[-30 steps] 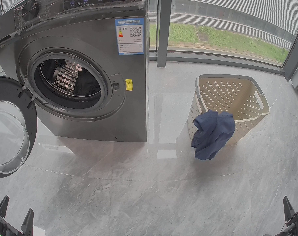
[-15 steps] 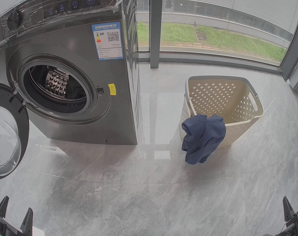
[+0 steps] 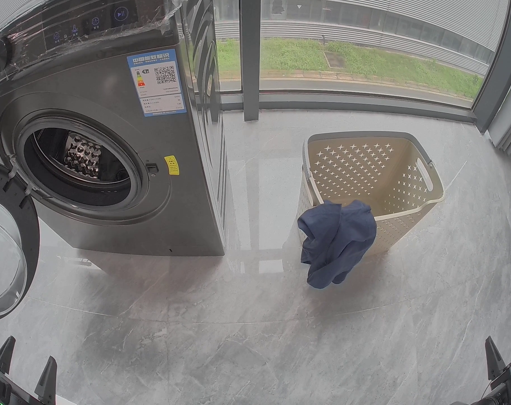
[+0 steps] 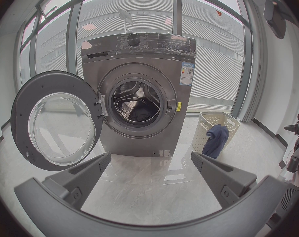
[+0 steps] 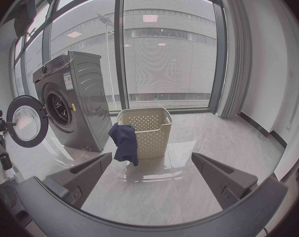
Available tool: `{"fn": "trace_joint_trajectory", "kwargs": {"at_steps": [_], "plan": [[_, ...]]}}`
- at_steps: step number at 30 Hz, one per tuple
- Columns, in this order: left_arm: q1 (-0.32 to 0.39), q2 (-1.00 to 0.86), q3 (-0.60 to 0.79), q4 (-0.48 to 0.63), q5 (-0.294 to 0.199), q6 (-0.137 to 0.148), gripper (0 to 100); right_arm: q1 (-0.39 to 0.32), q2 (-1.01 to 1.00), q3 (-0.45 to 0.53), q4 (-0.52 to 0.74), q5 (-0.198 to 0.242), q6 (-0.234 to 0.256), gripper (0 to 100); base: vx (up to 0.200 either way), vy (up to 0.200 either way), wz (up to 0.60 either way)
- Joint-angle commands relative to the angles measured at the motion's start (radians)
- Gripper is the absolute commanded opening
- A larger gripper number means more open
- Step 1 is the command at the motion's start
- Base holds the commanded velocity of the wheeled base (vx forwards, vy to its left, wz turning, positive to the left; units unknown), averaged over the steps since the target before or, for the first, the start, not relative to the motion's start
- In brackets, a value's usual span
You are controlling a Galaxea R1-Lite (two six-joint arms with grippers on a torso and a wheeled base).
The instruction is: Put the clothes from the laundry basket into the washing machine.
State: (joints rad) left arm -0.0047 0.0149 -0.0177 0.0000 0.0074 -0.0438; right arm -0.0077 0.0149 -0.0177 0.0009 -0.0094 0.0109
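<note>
A dark blue garment (image 3: 337, 242) hangs over the near rim of the cream laundry basket (image 3: 407, 209) on the floor, right of centre. The grey washing machine (image 3: 115, 130) stands to the left, its round door (image 3: 5, 243) swung open and dark cloth lying in the drum (image 4: 139, 106). My left gripper (image 3: 25, 361) is low at the near left, open and holding nothing. Low at the near right, my right gripper (image 3: 505, 344) is open too. Both are well short of the basket (image 5: 149, 132) and the garment (image 5: 125, 144).
Grey polished floor (image 3: 255, 333) lies between me and the basket. Floor-to-ceiling windows (image 3: 351, 40) with a dark pillar (image 3: 250, 46) stand behind the basket and the machine. The open door juts out at the left.
I have moved to the right: the washing machine and basket have slid leftward in the picture. The garment and basket hold the same pose; both grippers have moved along with me.
</note>
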Motion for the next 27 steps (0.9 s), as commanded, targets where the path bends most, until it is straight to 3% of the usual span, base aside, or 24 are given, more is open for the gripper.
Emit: {"fn": "trace_joint_trajectory", "kwargs": {"at_steps": [1,7,13,19,27], "plan": [[0.0,-0.012,0.016,0.002,0.0,-0.001,100,0.0,-0.015,0.016,0.001,0.0,0.0,100,0.2,0.0,0.0],[0.0,-0.012,0.016,0.0,0.0,-0.001,100,0.0,-0.015,0.016,-0.001,0.0,0.0,100,0.2,0.0,0.0],[0.0,-0.012,0.016,0.0,0.0,0.004,100,0.0,-0.015,0.016,-0.001,-0.001,0.0,100,0.0,0.0,0.0],[0.002,-0.012,0.016,0.0,0.0,0.001,100,-0.003,-0.015,0.018,0.001,-0.001,0.001,100,0.0,-0.2,0.0],[0.002,-0.012,0.016,0.0,0.0,0.001,100,-0.002,-0.015,0.018,0.001,-0.004,0.001,100,0.0,0.0,0.0]]}}
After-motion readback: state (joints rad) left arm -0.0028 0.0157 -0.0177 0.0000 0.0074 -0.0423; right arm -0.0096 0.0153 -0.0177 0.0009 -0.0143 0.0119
